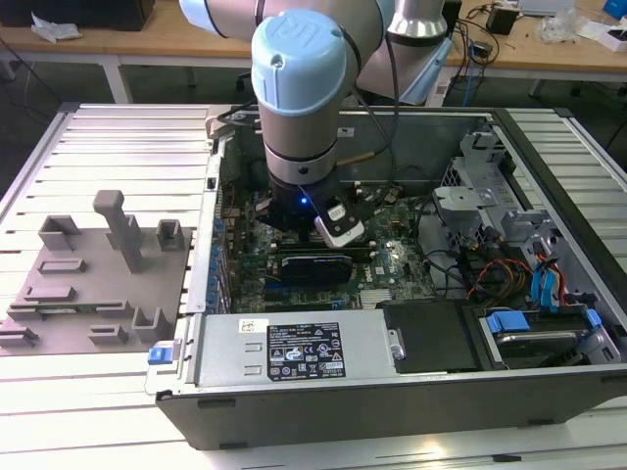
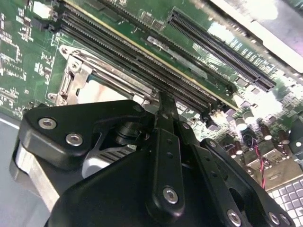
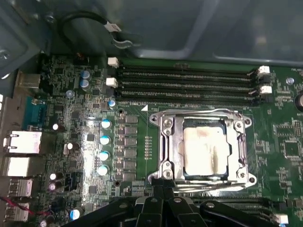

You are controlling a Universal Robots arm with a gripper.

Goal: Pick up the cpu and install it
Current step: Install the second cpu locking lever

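While the arm reaches down into the open computer case [image 1: 549, 294], the scene reads, from the exterior view's left, as a grey fixture plate [image 1: 88, 284] lying on the slatted surface [image 1: 118, 147], then the case with its green motherboard [image 1: 392, 259], then the drive bays on the exterior view's right. One arm, one case and one fixture plate are in sight.

On the motherboard, the first wrist view shows one cpu [image 3: 204, 150] lying flat inside its socket frame [image 3: 166, 142], silvery lid up and smeared with pale paste. Four memory slots [image 3: 189, 80] run just beside the frame, all unfilled. The hand [image 3: 163, 191] hangs just at the frame's edge, close to the chip; its black links are pressed together, and nothing appears pinched between them.

As for risks, I judge the chip may sit slightly skewed in the socket, so any downward push could bend the contacts beneath. A sideways brush by the hand could also drag the chip out of seat or catch the frame.
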